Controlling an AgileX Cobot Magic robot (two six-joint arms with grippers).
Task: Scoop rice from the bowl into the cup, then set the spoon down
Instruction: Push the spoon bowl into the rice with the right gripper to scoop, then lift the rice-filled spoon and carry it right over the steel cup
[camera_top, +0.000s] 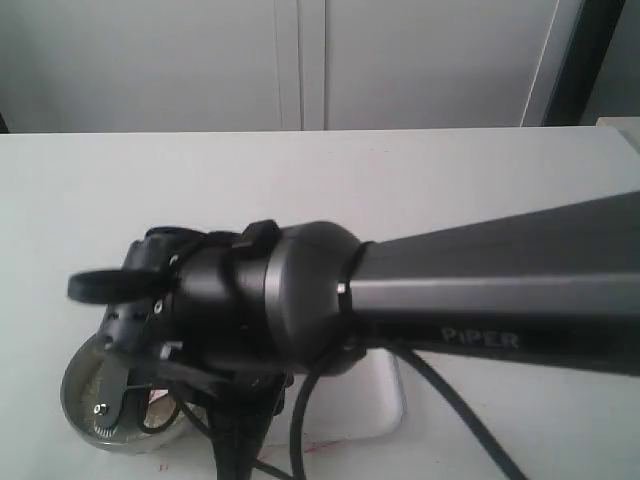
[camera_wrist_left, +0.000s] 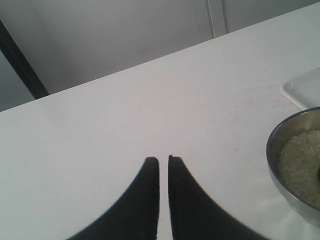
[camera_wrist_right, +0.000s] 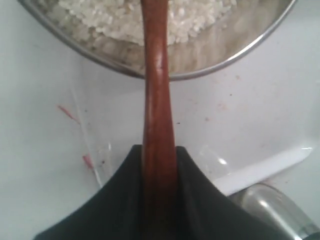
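Observation:
In the right wrist view my right gripper (camera_wrist_right: 159, 148) is shut on the slim handle of the reddish-brown wooden spoon (camera_wrist_right: 156, 90). The handle runs over the rim of the grey steel bowl (camera_wrist_right: 227, 59) into the off-white rice (camera_wrist_right: 110, 20); the spoon's oval end is out of frame. A rounded shiny cup (camera_wrist_right: 272, 210) shows only in part beside the gripper's finger. In the left wrist view my left gripper (camera_wrist_left: 163, 159) is slightly open with nothing in it, above bare table. It stands apart from the bowl (camera_wrist_left: 278, 142) and its rice (camera_wrist_left: 300, 165).
The right arm (camera_top: 480, 290) crosses the exterior view and hides most of the scene; the bowl (camera_top: 78, 400) peeks out below its wrist. A white tray (camera_top: 385, 400) lies next to the bowl, its edge (camera_wrist_right: 260, 172) near the cup. Red marks (camera_wrist_right: 67, 114) stain the table.

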